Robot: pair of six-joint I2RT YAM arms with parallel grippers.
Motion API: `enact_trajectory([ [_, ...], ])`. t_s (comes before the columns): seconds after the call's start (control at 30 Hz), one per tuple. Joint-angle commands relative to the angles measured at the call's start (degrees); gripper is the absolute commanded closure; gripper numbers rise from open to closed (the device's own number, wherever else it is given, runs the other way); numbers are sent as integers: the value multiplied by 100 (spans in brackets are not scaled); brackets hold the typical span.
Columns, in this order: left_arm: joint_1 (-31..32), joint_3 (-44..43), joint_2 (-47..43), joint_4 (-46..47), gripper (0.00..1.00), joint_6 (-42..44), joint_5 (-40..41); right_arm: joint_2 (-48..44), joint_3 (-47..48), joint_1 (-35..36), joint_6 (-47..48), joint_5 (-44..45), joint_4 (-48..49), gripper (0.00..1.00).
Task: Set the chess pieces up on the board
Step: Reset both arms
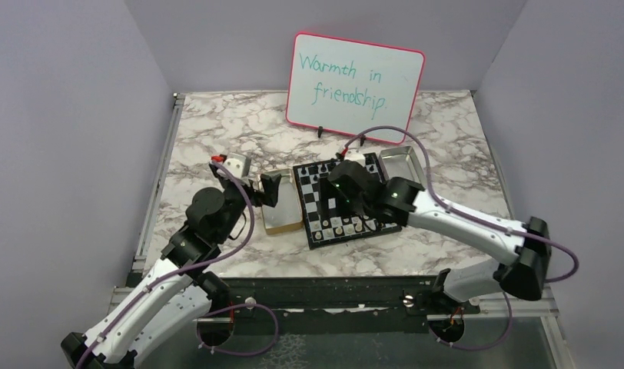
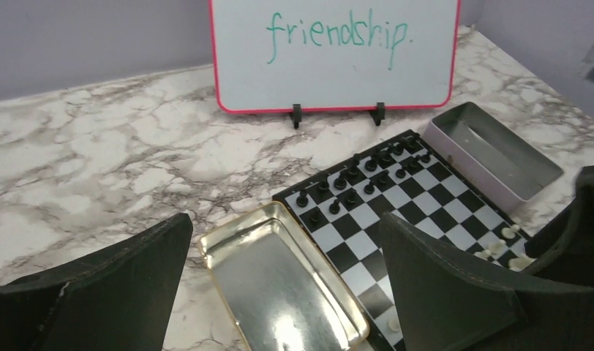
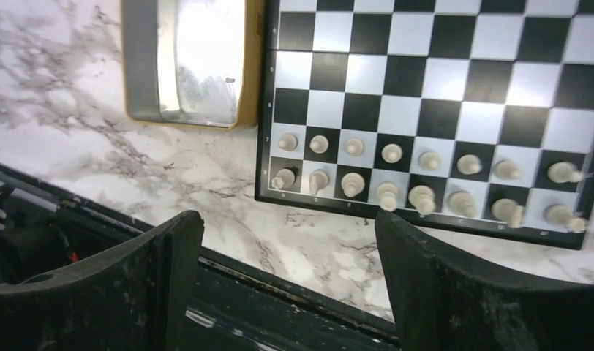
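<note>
Right wrist view is bounded below by the two dark fingers of the right tool, which are spread wide with nothing held between them; their lower parts are cut off by the frame. Just beyond them, past a strip of the marbled surface, the board is seen, its far ranks cut off at the top. The cream pieces are ranged on its two nearest ranks, eight to a rank; their kinds cannot be made out from above. Just beside the board on the left, a gold tin is cut off at the top, and only glare is seen on its polished floor.

In the top external view the right tool is placed over the board, whose middle is hidden by it and its arm. The left tool is likewise spread wide, nothing gripped, over the gold tin; the board's near corner is hidden by one finger in the left wrist view. The black pieces are set on the two farthest ranks, too small to be told apart. Beside the board's far right corner a silver tray is laid, only its metal floor showing. At the back a whiteboard is propped, lettered "Warmth in friendship."
</note>
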State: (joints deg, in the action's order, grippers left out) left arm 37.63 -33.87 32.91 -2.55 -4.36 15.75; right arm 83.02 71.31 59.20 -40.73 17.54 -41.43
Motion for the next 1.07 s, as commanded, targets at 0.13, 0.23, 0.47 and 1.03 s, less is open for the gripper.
enact_trajectory([
  [0.13,8,-1253,716,-1035,1,-1122,-2007,-2001,-792,30,-57,939,496,0],
  [0.23,8,-1366,758,-1119,1,-1677,-1922,-2630,-985,30,-85,1352,366,0],
  [0.47,7,-1360,725,-1257,1,-1888,-2349,-3651,-1322,30,-376,1877,3,0],
  [1.03,3,-943,525,-823,1,-2000,-2221,-4200,-1502,30,-579,2122,-87,0],
])
